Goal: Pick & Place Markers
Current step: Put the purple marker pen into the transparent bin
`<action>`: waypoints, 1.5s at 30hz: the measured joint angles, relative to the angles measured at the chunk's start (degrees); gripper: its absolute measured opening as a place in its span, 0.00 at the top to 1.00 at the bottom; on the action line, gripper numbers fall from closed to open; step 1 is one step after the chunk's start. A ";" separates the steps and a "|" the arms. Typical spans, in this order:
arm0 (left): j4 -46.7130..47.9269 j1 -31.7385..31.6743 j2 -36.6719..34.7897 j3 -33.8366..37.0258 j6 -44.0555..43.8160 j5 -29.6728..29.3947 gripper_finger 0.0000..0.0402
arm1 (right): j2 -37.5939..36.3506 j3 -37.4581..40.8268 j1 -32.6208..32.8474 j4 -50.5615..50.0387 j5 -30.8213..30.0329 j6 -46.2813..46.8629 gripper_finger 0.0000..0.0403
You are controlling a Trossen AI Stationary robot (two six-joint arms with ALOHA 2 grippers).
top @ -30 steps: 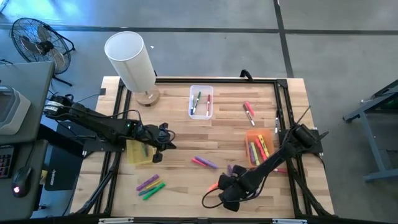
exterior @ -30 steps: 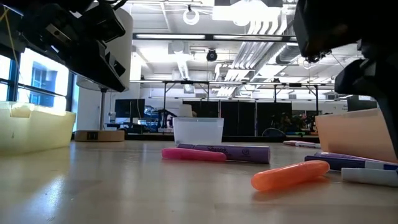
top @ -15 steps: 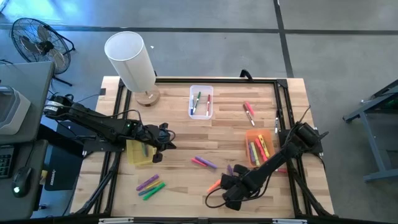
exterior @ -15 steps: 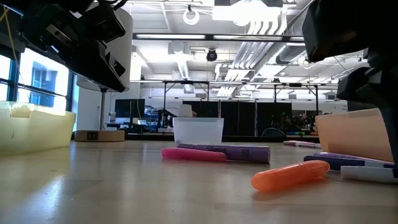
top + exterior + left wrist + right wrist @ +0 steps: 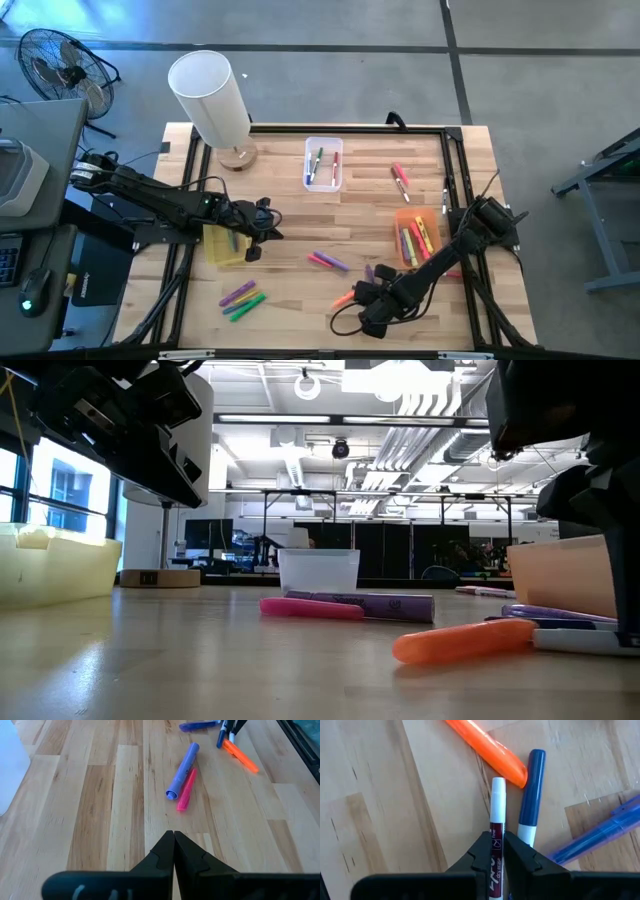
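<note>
- The left gripper (image 5: 262,222) is hanging over the inner edge of the yellow bin (image 5: 226,246) with its fingers pressed together on nothing; the left wrist view is showing loose markers on the wood beyond the tips. That bin is holding at least one marker, so some sorting looks done there.
- Near the front edge, a loose cluster of purple, yellow and green markers (image 5: 241,298) is lying on the table (image 5: 290,215), waiting to be collected.
- The clear bin (image 5: 323,164) at the back is holding a green and a red marker.
- A pink and purple pair (image 5: 328,261) is lying loose mid-table.
- The right gripper (image 5: 497,851) is low over the front of the table, its fingers narrowed onto the dry-erase marker (image 5: 497,807), which is resting on the wood beside a blue-capped marker (image 5: 532,790) and touching an orange marker (image 5: 487,747).
- Two red and pink markers (image 5: 400,180) are lying loose toward the back right.
- The orange bin (image 5: 417,236) is holding several purple, yellow and red markers.
- By my reading the job is roughly half finished, with around ten markers outside bins.
</note>
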State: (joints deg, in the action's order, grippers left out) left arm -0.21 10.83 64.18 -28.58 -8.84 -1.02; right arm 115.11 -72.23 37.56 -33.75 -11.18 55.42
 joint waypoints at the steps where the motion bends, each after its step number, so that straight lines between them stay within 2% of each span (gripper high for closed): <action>1: 0.00 0.00 0.00 0.00 0.00 0.00 1.00 | 0.00 0.00 -0.07 0.03 -0.07 0.02 0.93; 11: -0.01 0.00 0.02 0.00 -0.01 -0.01 1.00 | -0.75 -0.03 -1.46 0.62 -1.04 0.00 0.94; 18: -0.09 0.00 0.02 0.00 -0.02 -0.01 1.00 | -4.55 0.20 -2.39 0.15 -10.25 -1.73 0.95; 26: -0.15 0.02 0.02 0.02 -0.02 0.26 1.00 | -9.80 0.11 -6.54 0.43 -11.74 -3.39 0.95; 31: -0.16 0.02 0.02 0.02 -0.02 0.31 1.00 | -13.55 0.11 -11.98 1.53 -14.15 -3.99 0.94; 35: -0.17 0.02 0.02 0.02 -0.02 0.33 1.00 | -16.51 0.07 -18.08 6.02 -15.75 -9.97 0.94; 42: -0.13 0.02 0.02 0.02 0.00 -1.31 1.00 | -18.16 0.02 -32.00 23.70 -12.45 -25.39 0.94; 45: -0.13 0.02 0.02 0.02 0.00 -1.53 1.00 | -17.05 -0.02 -38.80 30.68 -11.17 -28.59 0.94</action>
State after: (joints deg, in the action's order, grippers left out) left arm -0.34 10.85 64.20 -28.56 -8.84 -2.55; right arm 98.06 -72.25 -1.23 -3.07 -22.35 26.83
